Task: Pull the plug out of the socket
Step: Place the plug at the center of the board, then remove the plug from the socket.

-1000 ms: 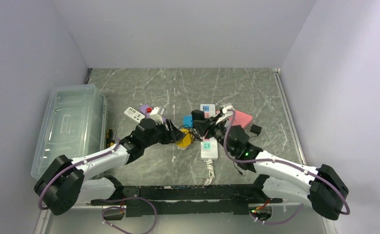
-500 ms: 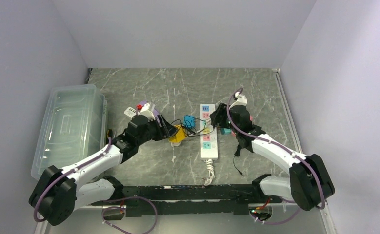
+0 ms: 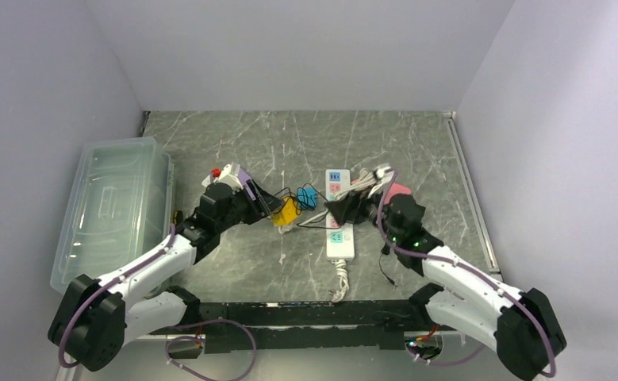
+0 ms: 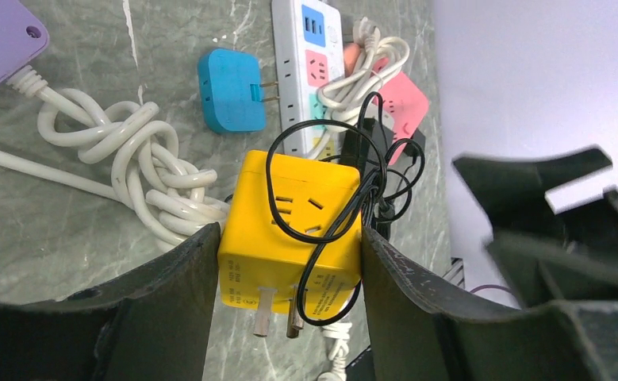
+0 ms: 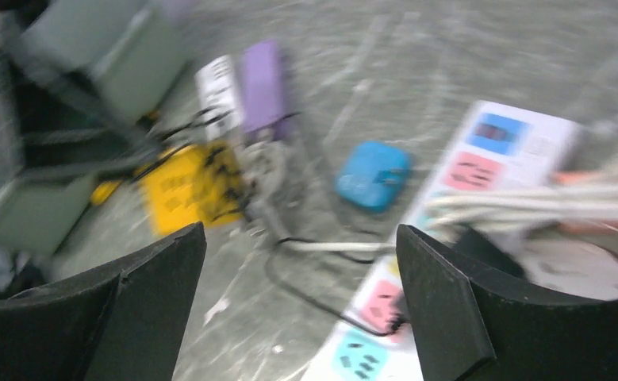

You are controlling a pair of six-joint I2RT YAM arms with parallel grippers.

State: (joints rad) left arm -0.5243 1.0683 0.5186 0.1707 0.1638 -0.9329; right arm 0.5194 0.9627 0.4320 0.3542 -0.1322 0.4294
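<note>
Left gripper (image 4: 289,238): pinching the yellow cube socket (image 4: 289,198) by two opposite sides, its prongs bare underneath.
Right gripper (image 5: 299,234): fingers spread wide, empty, above the white power strip (image 3: 339,238).
Plug (image 4: 366,141): apparently the dark block behind the cube, partly hidden; its black cable (image 4: 345,214) loops across the cube's face.
Risk: pulling the cable could snag that loop, twisting the cube out of the pinch.
</note>
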